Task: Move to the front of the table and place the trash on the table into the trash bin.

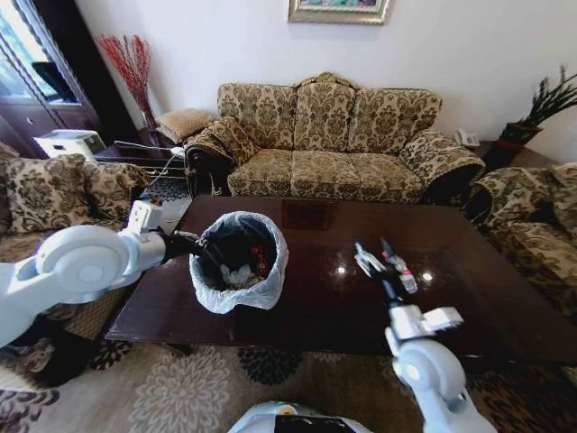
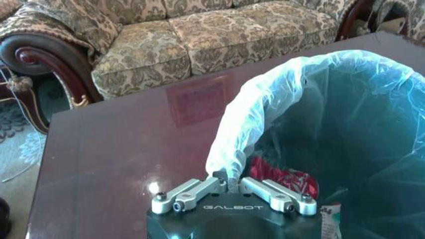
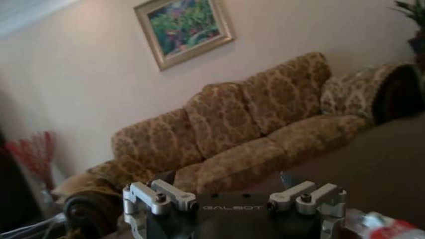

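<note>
While the robot stands at the front of the table [image 1: 505, 298], the head view shows the trash bin [image 1: 238, 262] on the tabletop toward the left end, its white liner folded over the rim and scraps already inside. The left gripper [image 1: 200, 248] sits against the bin's left rim. The right gripper [image 1: 383, 262] is raised over the table's middle, open and empty, with a clear plastic bottle [image 1: 403, 276] with a red label beside it.

Left wrist view: the left gripper [image 2: 229, 182] is pinched narrow on the liner's edge [image 2: 229, 149], steadying the bin. A crushed red can [image 2: 282, 180] lies inside.

Right wrist view: the bottle's neck and red label [image 3: 385, 228] show beside the right gripper [image 3: 232, 231]; the sofa [image 3: 252, 134] is beyond.

Judgement: the bottle is not yet held and the carry to the bin is still to come. The next move calls for gripping the bottle, then swinging it left until it sits over the bin's mouth, clear of the left gripper, before releasing.
</note>
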{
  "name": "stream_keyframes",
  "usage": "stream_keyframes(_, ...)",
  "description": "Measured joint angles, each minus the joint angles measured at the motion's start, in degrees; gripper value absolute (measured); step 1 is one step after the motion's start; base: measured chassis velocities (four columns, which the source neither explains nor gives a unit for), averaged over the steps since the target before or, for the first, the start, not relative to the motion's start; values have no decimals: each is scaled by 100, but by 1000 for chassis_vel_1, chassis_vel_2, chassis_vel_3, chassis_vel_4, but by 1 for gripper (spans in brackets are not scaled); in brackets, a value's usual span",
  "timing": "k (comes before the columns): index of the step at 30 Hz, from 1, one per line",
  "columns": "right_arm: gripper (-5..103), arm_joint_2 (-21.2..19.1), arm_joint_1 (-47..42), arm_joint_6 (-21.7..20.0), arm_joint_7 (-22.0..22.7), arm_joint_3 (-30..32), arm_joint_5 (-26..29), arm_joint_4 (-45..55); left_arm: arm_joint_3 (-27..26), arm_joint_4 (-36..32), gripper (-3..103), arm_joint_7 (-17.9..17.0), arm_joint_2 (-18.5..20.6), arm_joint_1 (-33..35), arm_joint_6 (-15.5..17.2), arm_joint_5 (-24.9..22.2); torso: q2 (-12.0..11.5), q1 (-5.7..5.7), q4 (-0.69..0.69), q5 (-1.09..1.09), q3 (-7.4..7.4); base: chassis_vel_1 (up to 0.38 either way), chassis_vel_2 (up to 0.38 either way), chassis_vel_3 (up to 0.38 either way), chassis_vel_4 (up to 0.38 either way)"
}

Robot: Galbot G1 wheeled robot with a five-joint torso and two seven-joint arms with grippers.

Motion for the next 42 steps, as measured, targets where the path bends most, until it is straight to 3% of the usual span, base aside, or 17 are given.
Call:
stream_keyframes(10,100,62,659,3,192,423,-367,-1296,22,-51,0,0,-81,29,0,39,0,0,2,-3,0,-90,-74,92,86)
stream_keyframes(20,100,-88,1282,247,120,185,-1117,-2845,39,-88,0,22,-59,39,-16,49,-1,1,-3,9,1,-185,-186,182,175)
stream_keyframes(26,100,-153,1403,191,-2,-77,-965,-3097,47,-101,0,14,-80,48,-21,49,0,1,4,-10,1,-3,-6,10,-4)
stream_keyframes(29,100,-143,1407,180,-47,-107,-937,-3063,47,-101,0,11,-80,48,-21,49,-1,1,8,-5,1,62,78,-39,-43)
stream_keyframes(36,101,-140,1626,-19,-55,-248,-972,-3216,47,-148,0,13,-95,48,-28,43,-1,1,0,6,1,16,15,-1,-3)
stream_keyframes(42,78,-140,1669,-131,-75,-316,-992,-3256,45,-178,0,12,-180,47,-31,41,0,1,2,-3,1,0,0,0,0)
